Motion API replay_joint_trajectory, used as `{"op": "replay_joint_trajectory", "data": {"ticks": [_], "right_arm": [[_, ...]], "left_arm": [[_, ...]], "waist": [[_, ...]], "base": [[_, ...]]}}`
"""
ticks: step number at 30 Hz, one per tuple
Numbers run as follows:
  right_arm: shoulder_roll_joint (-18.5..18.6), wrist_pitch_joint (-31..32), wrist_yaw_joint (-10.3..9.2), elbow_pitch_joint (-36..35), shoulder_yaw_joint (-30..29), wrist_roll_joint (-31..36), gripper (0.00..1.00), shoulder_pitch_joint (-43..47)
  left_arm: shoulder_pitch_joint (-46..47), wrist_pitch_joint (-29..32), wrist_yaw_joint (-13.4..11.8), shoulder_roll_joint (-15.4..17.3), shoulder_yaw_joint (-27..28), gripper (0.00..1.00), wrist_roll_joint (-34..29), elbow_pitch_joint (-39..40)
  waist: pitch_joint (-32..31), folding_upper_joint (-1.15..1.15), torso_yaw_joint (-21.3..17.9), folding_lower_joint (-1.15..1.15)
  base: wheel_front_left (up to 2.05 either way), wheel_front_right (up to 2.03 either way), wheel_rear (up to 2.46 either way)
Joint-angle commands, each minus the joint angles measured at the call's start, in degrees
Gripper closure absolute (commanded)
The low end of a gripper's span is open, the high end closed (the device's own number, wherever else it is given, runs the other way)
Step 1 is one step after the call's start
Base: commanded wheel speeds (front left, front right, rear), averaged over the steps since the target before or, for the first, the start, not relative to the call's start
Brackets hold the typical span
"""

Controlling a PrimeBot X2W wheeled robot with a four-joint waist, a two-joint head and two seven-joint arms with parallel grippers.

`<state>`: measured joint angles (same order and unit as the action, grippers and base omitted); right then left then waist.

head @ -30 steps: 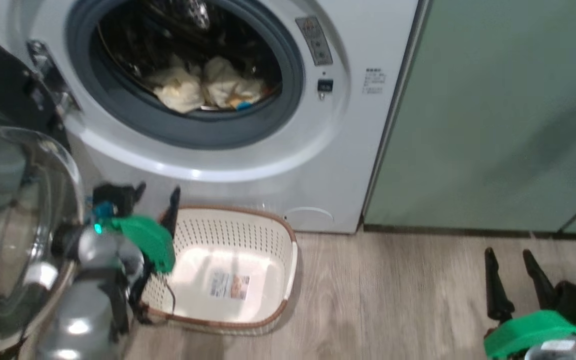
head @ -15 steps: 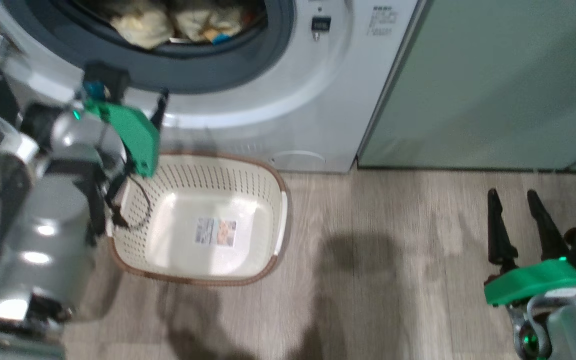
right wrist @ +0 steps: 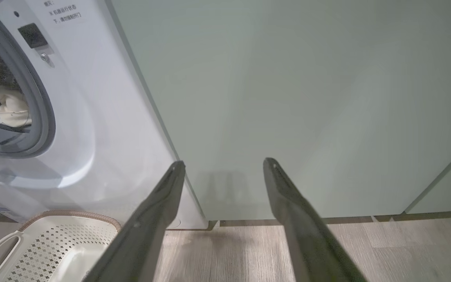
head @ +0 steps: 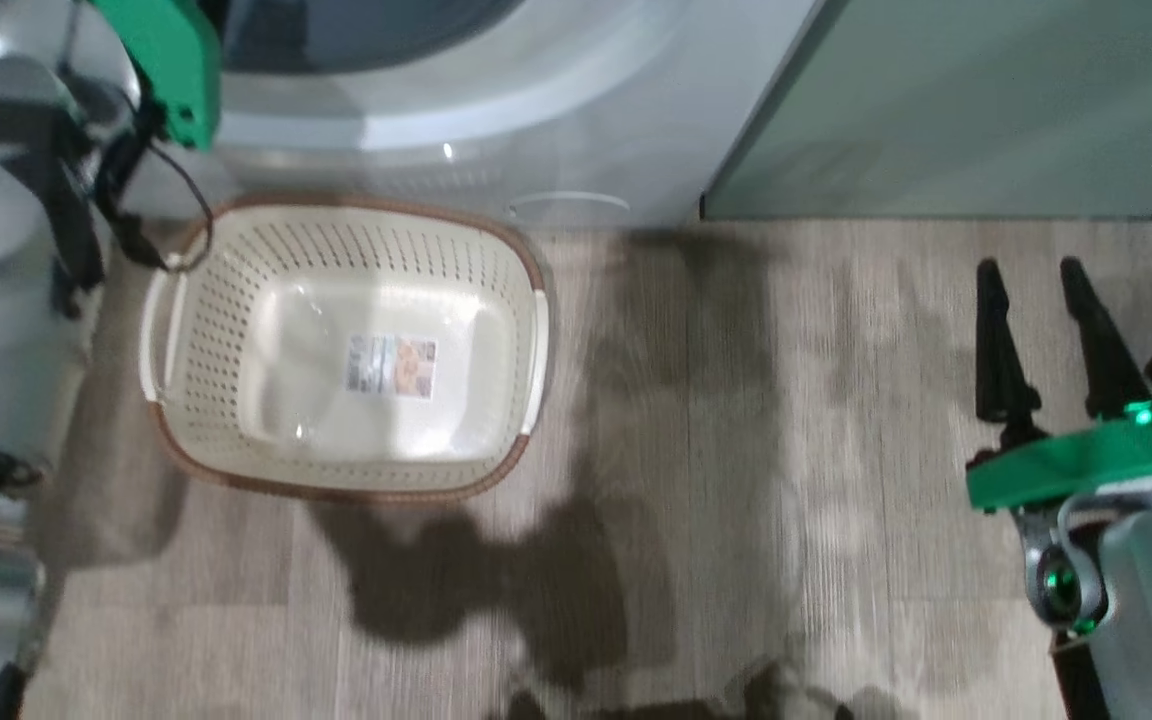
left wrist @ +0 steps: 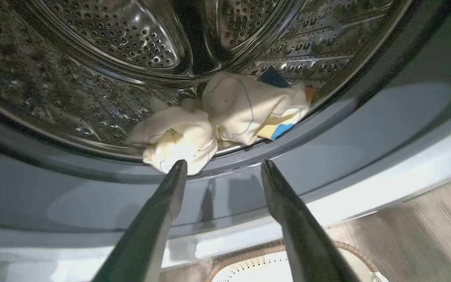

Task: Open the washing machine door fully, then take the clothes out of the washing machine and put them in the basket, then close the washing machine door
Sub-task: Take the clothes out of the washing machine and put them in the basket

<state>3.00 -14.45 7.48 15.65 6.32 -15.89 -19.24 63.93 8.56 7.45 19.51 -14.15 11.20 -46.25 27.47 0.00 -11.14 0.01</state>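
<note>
Two dark fingers (head: 998, 350) of the right gripper (head: 1028, 272) are seen spread apart in the head view, at the lower right over the wood-look floor (head: 786, 450), with nothing between them. The cream perforated basket (head: 356, 255) is stood on that floor just in front of the white washing machine (head: 456, 120). A sticker (head: 391, 366) is fixed inside the basket, and its print cannot be read.

In the left wrist view the left gripper (left wrist: 223, 162) is pointed at the uncovered drum mouth, fingers wide apart and nothing gripped. The cream-yellow clothes (left wrist: 229, 109), marked with thin lines and a blue patch, are bunched at the steel drum's (left wrist: 131, 35) front, just beyond the tips.

In the right wrist view a label (right wrist: 63, 11) of Chinese characters, too small to be read, is seen on the machine's front, beside a pale green cabinet (right wrist: 307, 98).
</note>
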Motion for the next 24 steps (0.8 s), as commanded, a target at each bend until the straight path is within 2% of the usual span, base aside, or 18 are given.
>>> {"op": "replay_joint_trajectory", "data": {"ticks": [1,9,19,24], "right_arm": [[-0.12,-0.55,0.01,-2.01,1.29,-0.4,0.0,-0.91],[-0.12,-0.55,0.01,-2.41,2.44,-0.98,0.0,-3.43],[-0.12,-0.55,0.01,-2.84,3.36,-1.93,0.0,-5.54],[-0.13,-0.55,0.01,-2.78,3.81,-2.3,0.0,-6.44]], "left_arm": [[2.84,0.45,0.02,3.47,0.49,0.0,0.42,1.85],[10.59,2.63,0.03,7.28,-4.51,0.0,1.47,-0.24],[17.17,2.96,-0.08,8.53,-8.13,0.0,0.28,-2.67],[19.78,3.25,-1.8,8.84,-8.91,0.0,-1.12,-4.36]], "waist": [[2.22,0.0,-0.46,-0.01],[7.39,0.0,-1.33,-0.01],[11.93,0.0,-1.99,-0.01],[13.17,0.0,-2.25,-0.01]], "base": [[0.0,0.0,0.0],[0.0,0.0,0.0],[0.0,0.0,0.0],[0.0,0.0,0.0]]}}
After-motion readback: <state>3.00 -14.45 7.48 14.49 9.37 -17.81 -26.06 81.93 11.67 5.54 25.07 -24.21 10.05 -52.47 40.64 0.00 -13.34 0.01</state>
